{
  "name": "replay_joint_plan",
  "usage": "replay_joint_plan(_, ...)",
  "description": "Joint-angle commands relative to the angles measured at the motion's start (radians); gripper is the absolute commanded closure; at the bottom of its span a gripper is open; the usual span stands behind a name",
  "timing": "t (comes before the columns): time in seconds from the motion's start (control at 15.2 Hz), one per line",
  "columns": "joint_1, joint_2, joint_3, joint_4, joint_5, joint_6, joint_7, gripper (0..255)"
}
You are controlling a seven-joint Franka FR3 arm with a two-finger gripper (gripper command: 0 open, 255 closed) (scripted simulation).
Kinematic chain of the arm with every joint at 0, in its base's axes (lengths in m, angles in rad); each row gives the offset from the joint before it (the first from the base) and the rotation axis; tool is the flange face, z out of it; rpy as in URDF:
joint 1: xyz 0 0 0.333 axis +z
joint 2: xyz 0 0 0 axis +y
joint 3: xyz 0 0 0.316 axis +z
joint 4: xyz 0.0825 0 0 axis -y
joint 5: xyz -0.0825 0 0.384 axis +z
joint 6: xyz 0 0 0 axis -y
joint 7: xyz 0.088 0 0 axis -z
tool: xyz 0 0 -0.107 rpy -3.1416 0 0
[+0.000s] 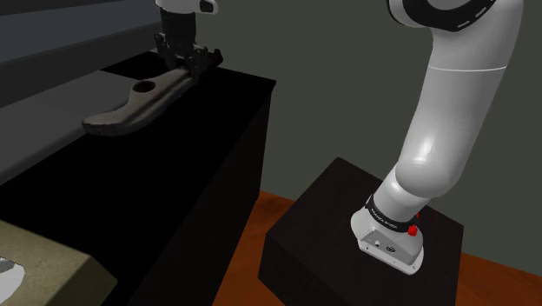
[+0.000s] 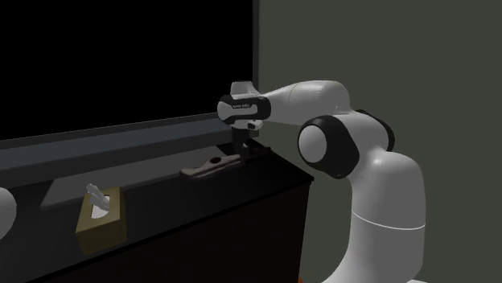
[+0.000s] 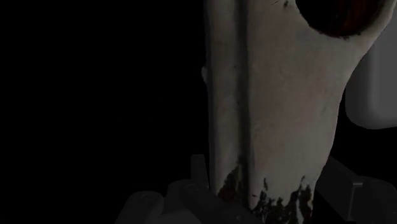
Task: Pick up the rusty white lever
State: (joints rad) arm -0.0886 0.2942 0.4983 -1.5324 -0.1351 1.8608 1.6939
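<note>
Over the black cabinet (image 1: 233, 97), jaws seemingly clasp the lever (image 1: 130, 104).

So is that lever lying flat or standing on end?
Lying flat: the lever stretches lengthwise along the black cabinet top, the hand at one end.

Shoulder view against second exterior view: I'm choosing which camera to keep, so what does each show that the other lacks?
The shoulder view adds the stand and the arm's base on it. The second exterior view adds the black area and the forearm reaching the lever. Both share that whitish lever, the jaws at its end, the dark counter and the tissue box.
</note>
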Motion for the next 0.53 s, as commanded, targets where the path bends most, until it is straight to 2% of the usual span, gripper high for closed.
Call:
replay_joint_plan(0.0, 0.000, -0.002, 0.001, 0.028, 0.002, -0.029, -0.003, 255)
replay_joint_plan(0.46, 0.008, 0.003, 0.003, 0.104, 0.001, -0.100, -0.004, 255)
